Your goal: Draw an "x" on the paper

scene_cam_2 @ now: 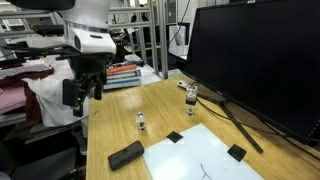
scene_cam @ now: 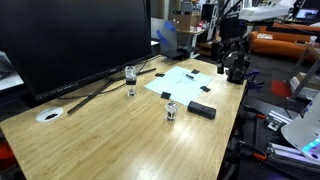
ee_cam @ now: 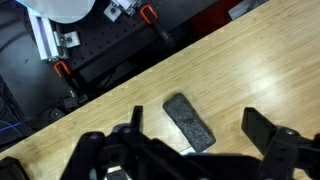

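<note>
- paper (scene_cam: 185,80) lies flat on the wooden table (scene_cam: 110,145) in front of the monitor (scene_cam: 70,40), with black tape at its corners
- black block (scene_cam: 202,110) sits just beside the paper's edge
- two small bottles (scene_cam_2: 140,122) stand near the paper
- gripper (scene_cam_2: 85,92) is raised above the table end, apart from the paper
- jaws are spread wide, nothing between them

Exterior views are looking along the tabletop (scene_cam: 110,135) (scene_cam_2: 120,110) from opposite ends, sharing the paper (scene_cam: 185,80) (scene_cam_2: 205,160); wrist view is facing down, close.
</note>
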